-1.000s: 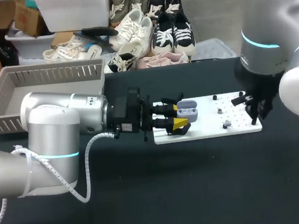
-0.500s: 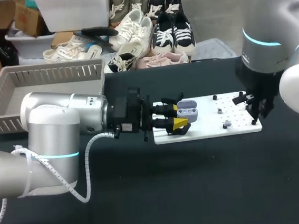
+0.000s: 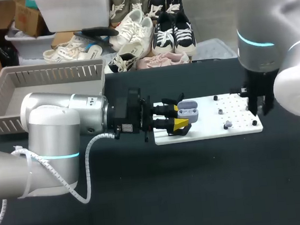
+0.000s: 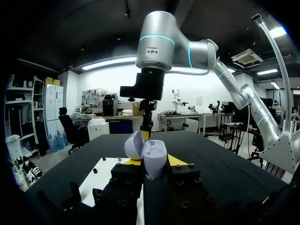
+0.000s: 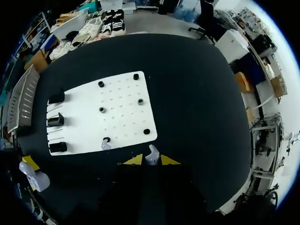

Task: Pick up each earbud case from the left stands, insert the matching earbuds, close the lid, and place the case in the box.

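The table [image 3: 200, 192] is covered in black cloth, which runs unbroken under both arms. A white board [image 3: 235, 119] lies flat on it, directly beneath the right gripper [image 3: 259, 110] and reaching out ahead of the left gripper [image 3: 181, 115], whose fingers hang over the board's near end. From the right wrist the board [image 5: 122, 110] spreads out ahead of the right gripper [image 5: 151, 160], its edge just short of the fingertips, with bare cloth all round it. A grey slatted basket [image 3: 11, 107] sits at the table's far corner, well behind the left gripper and beside the left arm, apart from the board.
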Tool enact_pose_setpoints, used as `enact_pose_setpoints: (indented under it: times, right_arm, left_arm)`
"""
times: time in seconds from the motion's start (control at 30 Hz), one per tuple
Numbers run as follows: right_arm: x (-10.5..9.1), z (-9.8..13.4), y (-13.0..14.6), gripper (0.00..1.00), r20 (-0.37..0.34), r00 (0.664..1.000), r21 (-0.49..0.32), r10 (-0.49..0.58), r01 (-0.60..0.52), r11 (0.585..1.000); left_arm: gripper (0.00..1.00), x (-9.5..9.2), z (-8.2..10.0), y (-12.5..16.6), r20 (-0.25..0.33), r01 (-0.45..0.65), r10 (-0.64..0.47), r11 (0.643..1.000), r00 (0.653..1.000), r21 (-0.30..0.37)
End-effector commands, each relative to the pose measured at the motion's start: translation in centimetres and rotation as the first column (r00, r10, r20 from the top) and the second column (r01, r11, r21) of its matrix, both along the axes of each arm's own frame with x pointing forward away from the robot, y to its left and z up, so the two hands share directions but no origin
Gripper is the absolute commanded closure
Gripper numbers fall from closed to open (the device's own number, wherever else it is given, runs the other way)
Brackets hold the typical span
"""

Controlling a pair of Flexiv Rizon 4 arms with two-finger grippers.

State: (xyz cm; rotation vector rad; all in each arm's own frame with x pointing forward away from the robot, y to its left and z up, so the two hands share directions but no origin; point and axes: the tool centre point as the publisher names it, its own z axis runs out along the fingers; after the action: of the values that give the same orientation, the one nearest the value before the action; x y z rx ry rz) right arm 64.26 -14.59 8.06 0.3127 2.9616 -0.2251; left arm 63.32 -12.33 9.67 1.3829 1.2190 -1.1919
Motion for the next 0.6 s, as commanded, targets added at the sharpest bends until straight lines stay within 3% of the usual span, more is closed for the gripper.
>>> enact_pose_setpoints:
  times: [0.03,0.6]
  right_arm:
    - [0.14,-0.21,0.27,1.00,-0.008,0.993,-0.012,-0.116,0.116,0.993]
    - [0.16,-0.37,0.43,1.00,-0.008,0.989,0.011,-0.147,0.147,0.989]
  left_arm:
    - [1.00,0.02,-0.08,-0.02,0.001,-0.001,0.001,1.000,1.000,-0.002]
    - [1.00,0.02,-0.08,-0.02,0.001,-0.001,0.001,1.000,1.000,-0.002]
